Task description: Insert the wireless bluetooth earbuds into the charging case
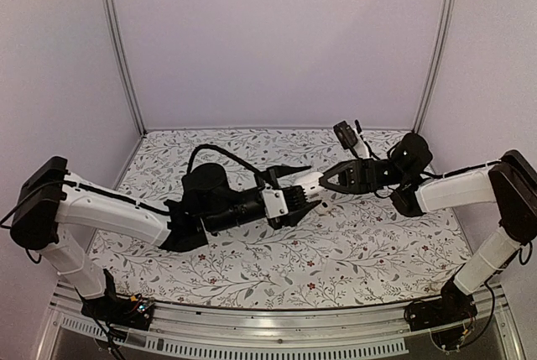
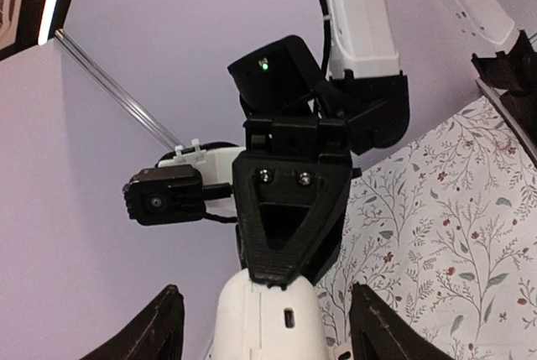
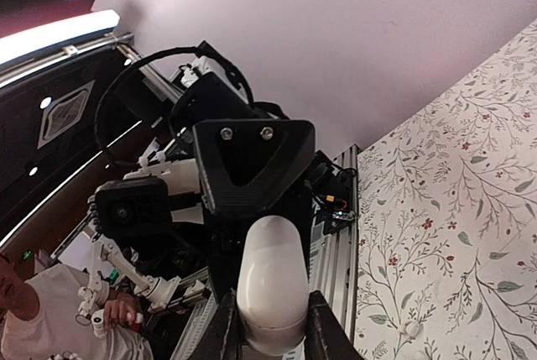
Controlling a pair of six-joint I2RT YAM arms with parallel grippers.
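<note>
The charging case [image 3: 270,280], a white rounded case with a small dark slot [image 2: 288,319], is held in the air over the table's middle [image 1: 309,181]. My right gripper [image 3: 273,297] is shut on it, one finger on each side. My left gripper [image 2: 267,289] faces it from the left [image 1: 315,185]. Its black fingers [image 2: 159,326] stand apart on either side of the case, with a gap showing on both sides. A small white piece [image 3: 411,327], apparently an earbud, lies on the floral table below.
The floral table [image 1: 252,259] is walled by pale panels at the back and sides. An aluminium rail [image 1: 277,331] runs along the near edge by the arm bases. Both arms meet above the table's centre.
</note>
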